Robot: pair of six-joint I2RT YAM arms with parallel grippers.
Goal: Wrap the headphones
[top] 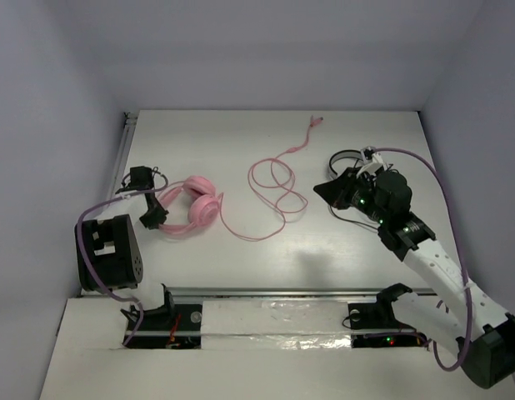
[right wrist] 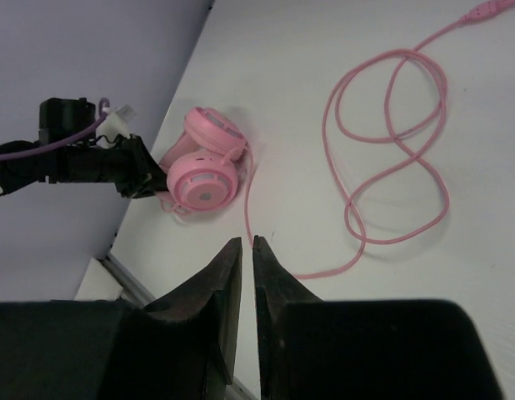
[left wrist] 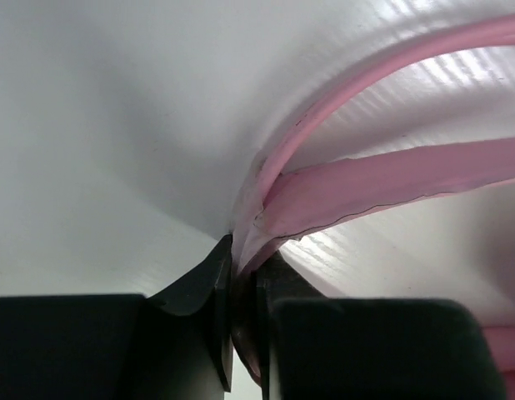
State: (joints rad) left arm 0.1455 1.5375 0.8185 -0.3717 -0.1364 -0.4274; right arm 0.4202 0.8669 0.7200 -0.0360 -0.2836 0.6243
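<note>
While the headphones (top: 195, 208) are lying on the counter (top: 349, 250), the left end effector (top: 149, 218) is pinching their headband (left wrist: 391, 179).

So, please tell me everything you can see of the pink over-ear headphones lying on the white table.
They lie near the left edge of the white table: pink over-ear headphones, smooth plastic by the look, two round ear cups close together. The left gripper is shut on the thin headband. The long pink cable sprawls rightward in loose loops, plug farthest away.
</note>
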